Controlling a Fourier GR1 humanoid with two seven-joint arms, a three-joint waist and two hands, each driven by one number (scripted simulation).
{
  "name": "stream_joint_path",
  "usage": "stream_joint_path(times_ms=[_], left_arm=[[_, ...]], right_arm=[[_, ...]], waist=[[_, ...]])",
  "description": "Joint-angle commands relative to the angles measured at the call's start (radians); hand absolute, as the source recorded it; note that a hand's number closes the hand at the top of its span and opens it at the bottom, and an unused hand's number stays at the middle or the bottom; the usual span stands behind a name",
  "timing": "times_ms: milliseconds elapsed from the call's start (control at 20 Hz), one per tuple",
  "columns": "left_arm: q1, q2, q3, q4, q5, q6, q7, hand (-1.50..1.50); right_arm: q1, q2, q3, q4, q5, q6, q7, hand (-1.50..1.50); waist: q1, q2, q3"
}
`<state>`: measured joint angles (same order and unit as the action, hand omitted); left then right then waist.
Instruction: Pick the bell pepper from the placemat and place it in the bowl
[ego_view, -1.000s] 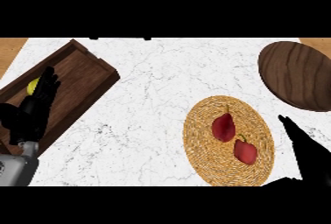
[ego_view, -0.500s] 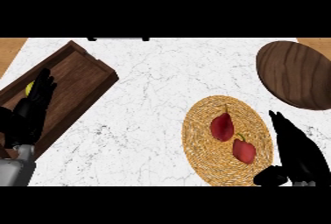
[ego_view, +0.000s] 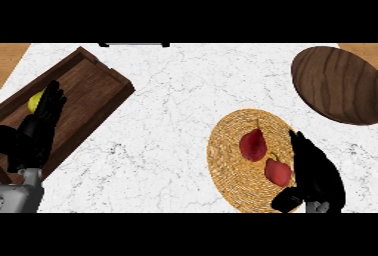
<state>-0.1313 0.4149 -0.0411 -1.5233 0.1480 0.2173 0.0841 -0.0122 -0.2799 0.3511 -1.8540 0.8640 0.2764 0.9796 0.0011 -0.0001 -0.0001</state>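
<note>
Two red bell peppers lie on the round woven placemat (ego_view: 229, 165): one bell pepper (ego_view: 253, 144) near its middle, a second pepper (ego_view: 277, 170) lower right of it. My right hand (ego_view: 316, 172) is open over the placemat's right edge, fingers straight and pointing up the counter, right beside the lower pepper, thumb curled in below it. The dark wooden bowl (ego_view: 336, 85) sits at the upper right, apart from the hand. My left hand (ego_view: 37, 135) rests open at the left edge, fingers up.
A long dark wooden tray (ego_view: 85, 95) lies diagonally at the left, with a yellow object (ego_view: 35, 101) in it partly behind my left hand. White marble counter stretches between tray and placemat.
My right hand has moved left and up from the right edge onto the placemat, closing in beside the lower pepper. The left hand has stayed put.
</note>
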Motion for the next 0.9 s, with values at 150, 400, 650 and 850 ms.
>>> stream_joint_path(times_ms=[150,400,650,850], left_arm=[[-0.039,-0.044,0.040,0.060,-0.044,-0.033,-0.024,0.00],[0.014,-0.063,0.070,-0.024,-0.066,-0.071,0.015,0.00],[-0.009,-0.084,0.089,-0.090,-0.088,-0.074,0.095,0.00],[-0.084,-0.058,0.167,0.098,-0.040,-0.146,0.000,0.00]], right_arm=[[0.026,0.078,0.011,0.145,0.090,-0.081,-0.041,-1.50],[-0.023,0.095,-0.051,0.172,0.093,-0.025,-0.060,-1.50],[0.015,0.096,-0.080,0.202,0.117,-0.064,-0.108,-1.50],[-0.058,0.138,-0.115,0.240,0.048,0.005,-0.100,1.50]], waist=[[-0.003,0.001,0.000],[0.001,0.000,0.000],[-0.001,-0.001,0.000],[-0.003,0.001,0.000]])
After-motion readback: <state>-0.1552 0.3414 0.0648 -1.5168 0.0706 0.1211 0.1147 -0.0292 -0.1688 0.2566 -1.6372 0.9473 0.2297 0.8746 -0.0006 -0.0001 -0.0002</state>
